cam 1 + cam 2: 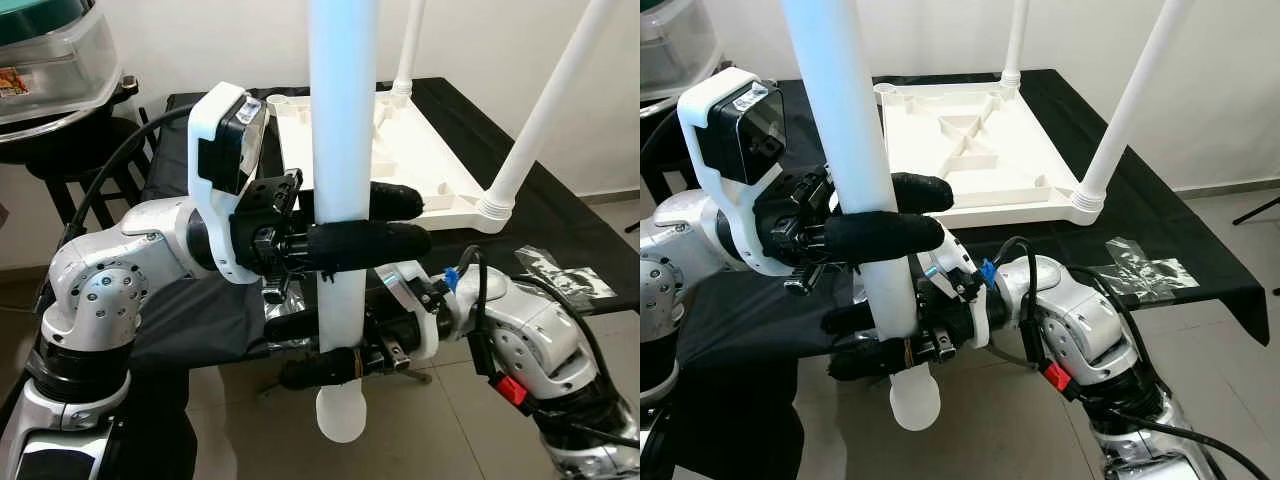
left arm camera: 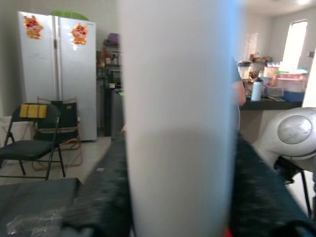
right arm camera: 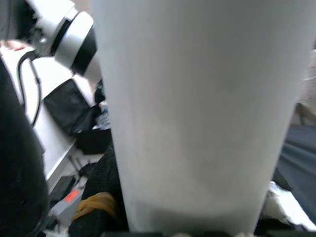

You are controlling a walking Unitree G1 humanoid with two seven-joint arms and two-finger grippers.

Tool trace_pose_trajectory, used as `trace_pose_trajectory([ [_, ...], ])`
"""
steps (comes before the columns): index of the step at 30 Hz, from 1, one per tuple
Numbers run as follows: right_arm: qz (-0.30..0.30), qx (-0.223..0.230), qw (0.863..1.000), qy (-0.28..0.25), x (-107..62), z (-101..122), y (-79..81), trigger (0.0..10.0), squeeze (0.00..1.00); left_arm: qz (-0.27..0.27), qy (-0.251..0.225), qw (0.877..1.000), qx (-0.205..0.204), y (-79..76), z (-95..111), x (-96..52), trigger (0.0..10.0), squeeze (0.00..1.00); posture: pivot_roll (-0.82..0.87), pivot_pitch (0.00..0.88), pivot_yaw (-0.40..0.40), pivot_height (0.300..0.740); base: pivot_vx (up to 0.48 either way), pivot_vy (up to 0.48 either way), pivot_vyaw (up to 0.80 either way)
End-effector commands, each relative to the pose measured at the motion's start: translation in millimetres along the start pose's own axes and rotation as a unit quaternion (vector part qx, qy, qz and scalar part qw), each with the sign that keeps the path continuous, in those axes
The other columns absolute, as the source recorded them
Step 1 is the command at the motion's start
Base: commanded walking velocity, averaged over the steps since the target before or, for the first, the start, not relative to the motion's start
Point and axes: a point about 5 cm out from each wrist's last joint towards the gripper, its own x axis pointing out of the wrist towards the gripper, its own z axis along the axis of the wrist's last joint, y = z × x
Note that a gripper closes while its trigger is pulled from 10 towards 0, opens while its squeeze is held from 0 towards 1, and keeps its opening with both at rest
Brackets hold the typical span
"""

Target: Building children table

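Both grippers clamp one white table leg [image 1: 343, 150], held upright in front of the upturned tabletop [image 1: 970, 150]: the left gripper [image 1: 385, 222] grips above, the right gripper [image 1: 875, 338] near its rounded foot (two legs already stand on the right-hand corners).

We were in a lived-in home: a double-door fridge [image 2: 58, 74] with cartoon stickers stood at ten o'clock, a folding chair [image 2: 30, 140] before it, and a cluttered kitchen counter [image 2: 276, 101] at two o'clock, over a tiled floor [image 1: 470, 400].
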Motion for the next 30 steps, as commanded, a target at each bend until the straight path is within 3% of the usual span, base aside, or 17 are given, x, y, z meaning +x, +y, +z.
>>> trace_pose_trajectory([
  [1,-0.023,-0.009,1.0,-0.005,-5.1,3,-0.9,0.0,0.0,0.012,0.0,1.0,0.008,-0.2,1,-5.6,10.0,1.0,0.0,0.101,-0.027,0.74,0.0,0.0,0.0],
  [7,-0.067,-0.021,0.997,0.013,-10.5,1,-7.0,0.0,0.0,0.051,-0.019,0.998,0.019,1.5,13,-24.1,10.0,1.0,0.0,0.102,-0.028,0.74,0.0,0.0,0.0],
  [10,-0.099,-0.025,0.995,0.018,-18.0,1,-11.2,0.0,0.0,0.097,-0.031,0.994,0.044,4.5,27,-42.4,10.0,1.0,0.0,0.104,-0.028,0.74,0.0,0.0,0.0],
  [13,-0.225,-0.044,0.973,0.021,-46.4,3,-26.9,0.0,0.0,0.218,-0.051,0.971,0.083,13.9,46,-79.3,10.0,1.0,-0.01,0.118,-0.021,0.74,0.0,0.0,0.0],
  [14,-0.225,-0.044,0.973,0.021,-46.4,3,-26.9,0.0,0.0,0.218,-0.051,0.971,0.083,13.9,46,-79.3,10.0,1.0,-0.01,0.118,-0.021,0.74,0.0,0.0,0.0],
  [16,-0.329,-0.057,0.943,-0.007,-68.4,12,-37.5,0.0,0.0,0.339,-0.064,0.934,0.099,18.2,48,-107.4,10.0,1.0,-0.01,0.122,-0.021,0.74,0.0,0.0,0.0],
  [18,-0.329,-0.057,0.943,-0.007,-68.4,12,-37.5,0.0,0.0,0.339,-0.064,0.934,0.099,18.2,48,-107.4,10.0,1.0,-0.01,0.122,-0.021,0.74,0.0,0.0,0.0],
  [19,-0.373,-0.066,0.925,-0.019,-76.8,15,-40.8,1.2,0.0,0.393,-0.061,0.912,0.1,19.7,42,-120.9,10.0,1.0,-0.01,0.128,-0.02,0.74,0.0,0.0,0.0],
  [21,-0.373,-0.066,0.925,-0.019,-76.8,15,-40.8,1.2,0.0,0.393,-0.061,0.912,0.1,19.7,42,-120.9,10.0,1.0,-0.01,0.128,-0.02,0.74,0.0,0.0,0.0],
  [22,-0.415,-0.072,0.906,-0.039,-82.7,19,-42.6,10.0,0.0,0.475,-0.051,0.874,0.092,23.2,24,-137.8,10.0,0.0,-0.01,0.131,-0.019,0.74,0.0,0.0,0.0],
  [23,-0.415,-0.072,0.906,-0.039,-82.7,19,-42.6,10.0,0.0,0.475,-0.051,0.874,0.092,23.2,24,-137.8,10.0,0.0,-0.01,0.131,-0.019,0.74,0.0,0.0,0.0],
  [24,-0.453,-0.078,0.887,-0.052,-86.9,22,-43.2,10.0,0.0,0.542,-0.03,0.837,0.073,23.8,-1,-149.3,10.0,0.0,-0.02,0.134,-0.017,0.74,0.0,0.0,0.0],
  [25,-0.453,-0.078,0.887,-0.052,-86.9,22,-43.2,10.0,0.0,0.542,-0.03,0.837,0.073,23.8,-1,-149.3,10.0,0.0,-0.02,0.134,-0.017,0.74,0.0,0.0,0.0],
  [26,-0.483,-0.08,0.87,-0.064,-87.9,24,-43.1,10.0,0.0,0.587,-0.018,0.808,0.05,20.4,-28,-153.0,10.0,0.0,-0.02,0.137,-0.015,0.74,0.0,0.0,0.0],
  [27,-0.503,-0.084,0.858,-0.063,-85.6,24,-42.6,10.0,0.0,0.601,0.009,0.798,0.04,15.8,-49,-146.9,10.0,0.0,-0.03,0.139,-0.015,0.74,0.0,0.0,0.0],
  [29,-0.503,-0.084,0.858,-0.063,-85.6,24,-42.6,10.0,0.0,0.601,0.009,0.798,0.04,15.8,-49,-146.9,10.0,0.0,-0.03,0.139,-0.015,0.74,0.0,0.0,0.0],
  [30,-0.518,-0.086,0.849,-0.059,-82.3,23,-42.2,10.0,0.0,0.593,0.02,0.804,0.03,11.4,-64,-133.6,10.0,0.0,-0.02,0.139,-0.015,0.74,0.0,0.0,0.0],
])
